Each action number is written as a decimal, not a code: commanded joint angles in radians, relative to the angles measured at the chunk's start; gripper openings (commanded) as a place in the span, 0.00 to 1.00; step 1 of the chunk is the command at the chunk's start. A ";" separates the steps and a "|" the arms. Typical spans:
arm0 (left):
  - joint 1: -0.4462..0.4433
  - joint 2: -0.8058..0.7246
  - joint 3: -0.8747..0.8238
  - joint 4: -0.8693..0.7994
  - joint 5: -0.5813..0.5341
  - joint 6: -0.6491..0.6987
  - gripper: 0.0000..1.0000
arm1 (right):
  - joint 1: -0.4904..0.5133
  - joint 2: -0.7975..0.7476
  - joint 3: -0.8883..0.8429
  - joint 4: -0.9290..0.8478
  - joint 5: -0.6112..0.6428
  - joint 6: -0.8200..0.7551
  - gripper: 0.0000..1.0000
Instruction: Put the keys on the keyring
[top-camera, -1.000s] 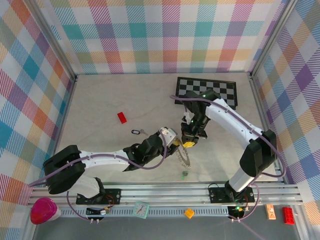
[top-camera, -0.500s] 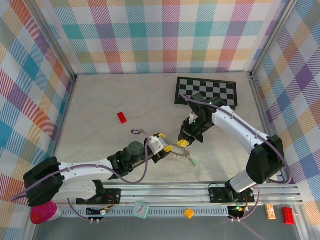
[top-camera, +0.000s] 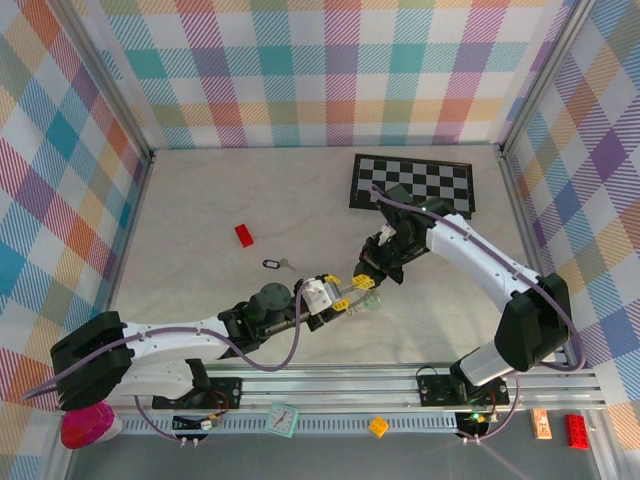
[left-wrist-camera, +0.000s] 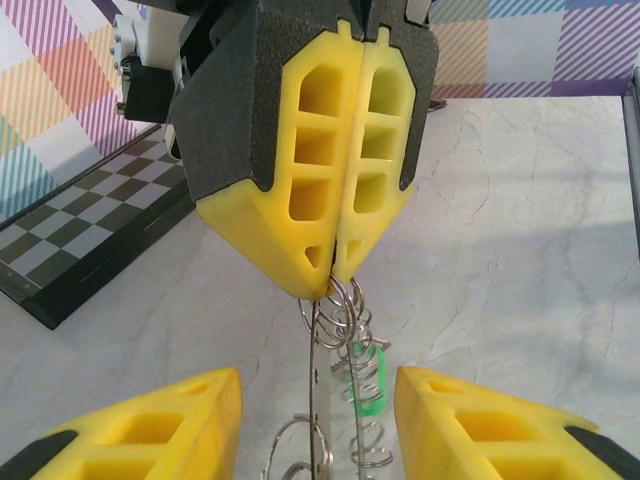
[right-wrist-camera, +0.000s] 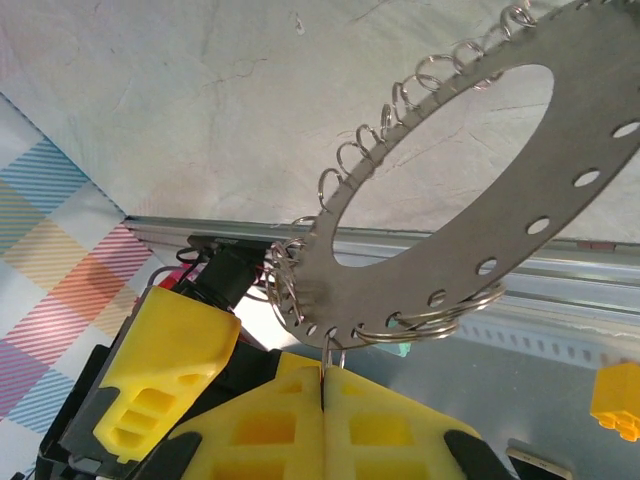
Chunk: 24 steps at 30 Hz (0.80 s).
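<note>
Item: keyring (right-wrist-camera: 410, 285), a flat silvery-grey ring with punched holes and a row of small wire loops along its rim; held off the table (top-camera: 200, 200), above the middle of the table, a little toward the near edge, between the two grippers. Right gripper (left-wrist-camera: 335, 275): yellow fingers pressed together, pinching one small wire loop at the ring's rim, the ring hanging edge-on below it in the left wrist view. Left gripper (left-wrist-camera: 318, 400): fingers spread, one on each side of the hanging ring, neither touching it. Green-headed key (left-wrist-camera: 368, 378): green head visible just behind the ring's wire loops; whether it hangs on a loop cannot be told. Black-headed key (top-camera: 272, 264): lying flat on the table, left of centre and nearer the near edge than the far one, apart from the ring and both grippers. Red block (top-camera: 244, 235): on the table, just beyond the black-headed key, toward the far-left corner. Checkered board (top-camera: 412, 182): flat by the far edge, toward the right corner, behind the right arm.
</note>
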 joint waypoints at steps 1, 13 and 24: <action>0.007 -0.009 0.017 0.062 0.001 0.002 0.43 | -0.004 -0.030 0.003 0.001 -0.013 0.031 0.00; 0.007 -0.009 0.038 0.048 0.035 -0.055 0.34 | -0.005 -0.041 0.002 0.020 0.011 0.075 0.00; 0.004 0.085 0.103 0.029 0.021 -0.081 0.36 | -0.005 -0.043 -0.005 0.056 0.013 0.114 0.00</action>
